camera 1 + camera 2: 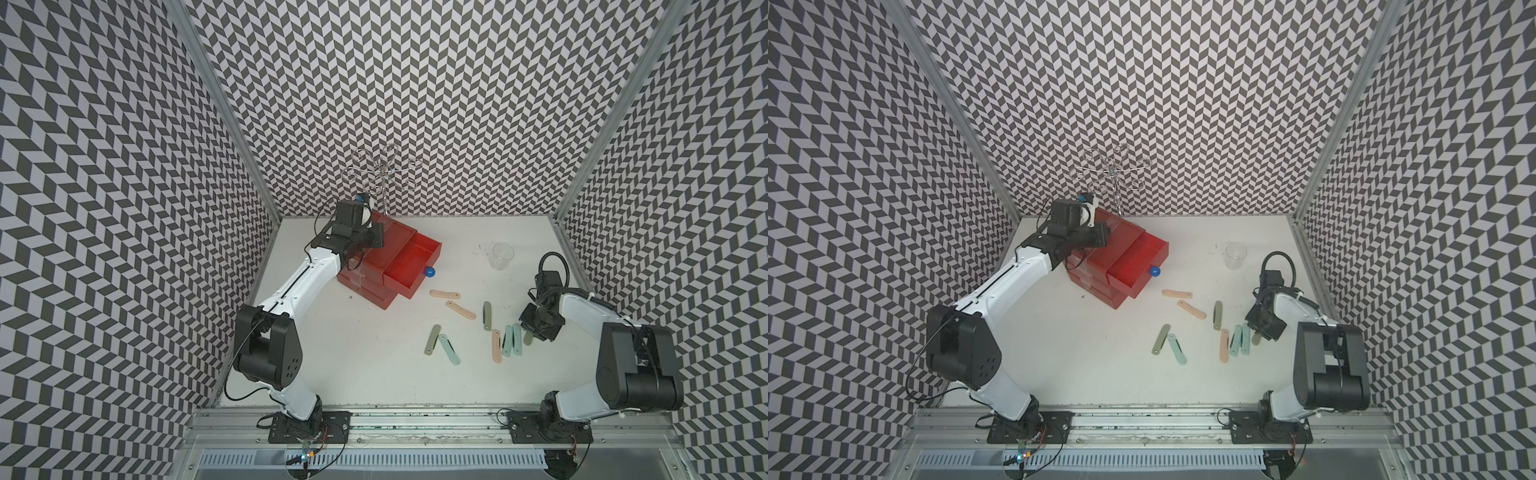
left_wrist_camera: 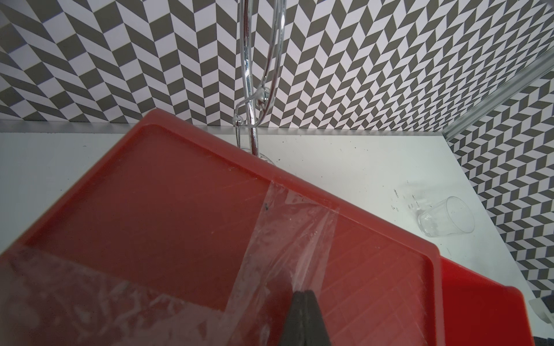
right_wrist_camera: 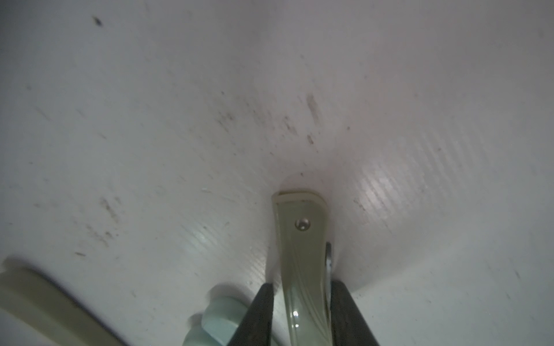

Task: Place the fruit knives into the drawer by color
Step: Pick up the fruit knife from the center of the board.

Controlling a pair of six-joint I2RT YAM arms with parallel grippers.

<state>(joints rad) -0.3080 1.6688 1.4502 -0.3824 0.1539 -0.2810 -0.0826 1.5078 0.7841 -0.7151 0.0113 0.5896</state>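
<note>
Though slim, looks light, stiff and slick; best pinched across mid-handle; now grey-green knife lies flat between narrowed right fingers on the bench. Left fingers shut, resting on the taped red cabinet; top drawer open. Other knives loose nearby. No legible writing.

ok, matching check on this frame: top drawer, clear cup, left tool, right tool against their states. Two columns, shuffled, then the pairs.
Things
1. top drawer of the red plastic three-drawer cabinet
2. clear plastic cup
3. left tool
4. right tool

States
A. fingers either side of a grey-green plastic fruit knife on the white table
B. pulled open
C. shut, tip on the cabinet's top
D. standing upright, nothing touching it

Pairs: 1-B, 2-D, 3-C, 4-A
</note>
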